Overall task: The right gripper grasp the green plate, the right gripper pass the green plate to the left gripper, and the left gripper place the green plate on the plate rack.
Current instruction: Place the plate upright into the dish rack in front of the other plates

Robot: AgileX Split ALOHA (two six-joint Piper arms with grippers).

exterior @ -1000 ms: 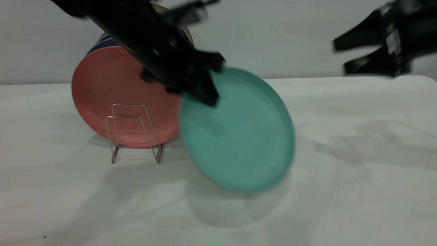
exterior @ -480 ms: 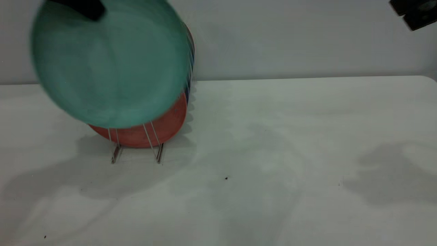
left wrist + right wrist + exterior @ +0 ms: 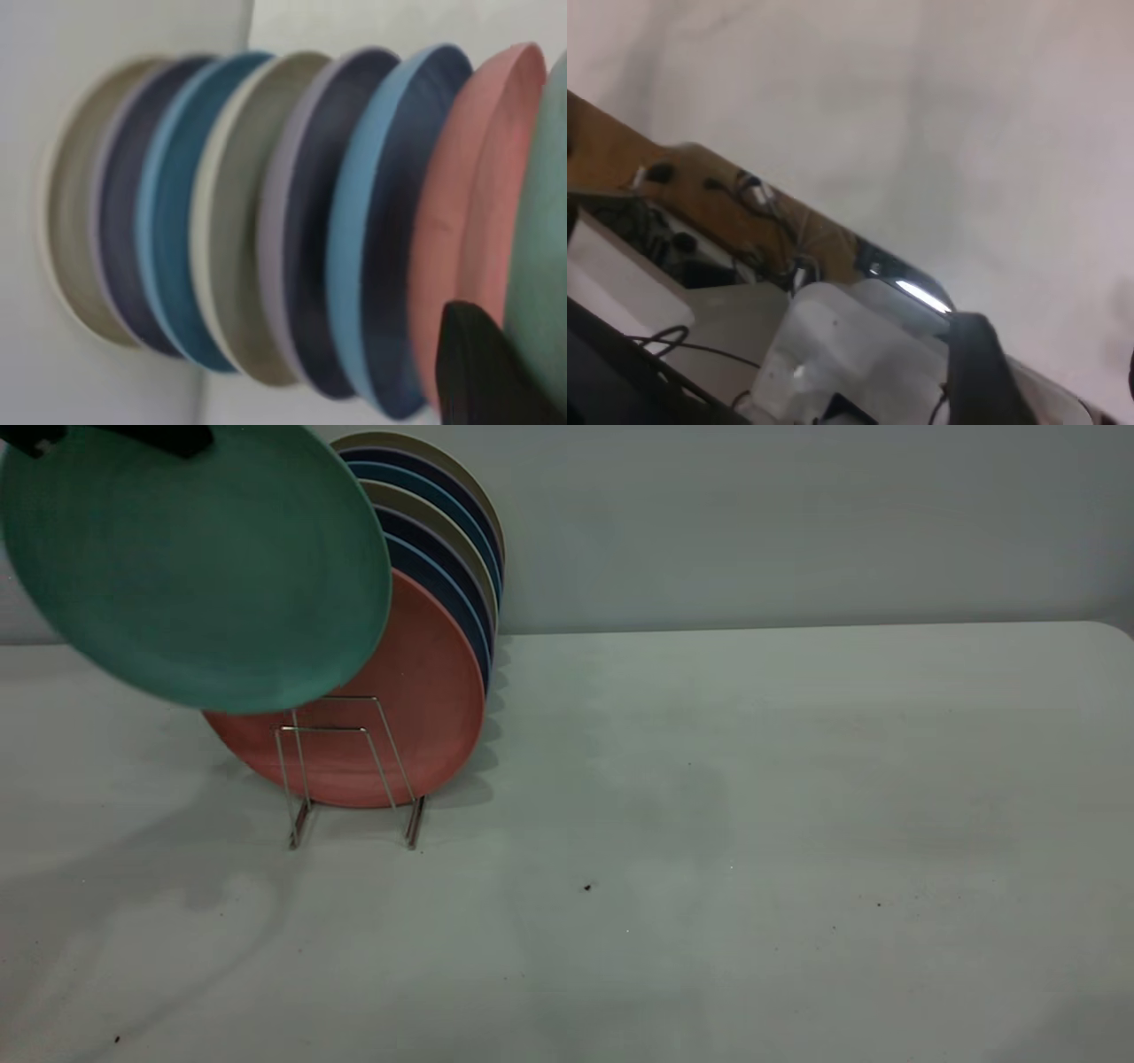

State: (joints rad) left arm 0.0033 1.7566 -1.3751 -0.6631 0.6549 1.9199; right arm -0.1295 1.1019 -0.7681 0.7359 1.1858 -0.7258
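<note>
Since half a second ago the round matte teal-green plate (image 3: 190, 567) has shifted left and up, uncovering more of the stacked plates behind it, and the right gripper has gone from the exterior view's upper right corner. That plate now hangs in the air, tilted, above and in front of the rack's near end, its lower edge overlapping the salmon-pink plate in the exterior view but clear of the wire loops.

White tabletop (image 3: 709, 824) fills most of the exterior view. On its left side stands a row of upright plates: the salmon-pink plate (image 3: 407, 717) foremost, then dark blue plates (image 3: 447, 589) and beige ones behind it.

At the plate's top edge the left gripper (image 3: 124, 436), black with wedge-shaped fingers, is clamped on the rim; one dark finger (image 3: 483, 367) lies against the green surface (image 3: 540, 266) in the left wrist view.

Under the pink plate, the thin silver wire plate rack (image 3: 350, 771) shows two upright trapezoid loops and two feet on the table.

Only a dark finger (image 3: 979, 372) of the right gripper appears in its wrist view; I cannot tell its opening.
</note>
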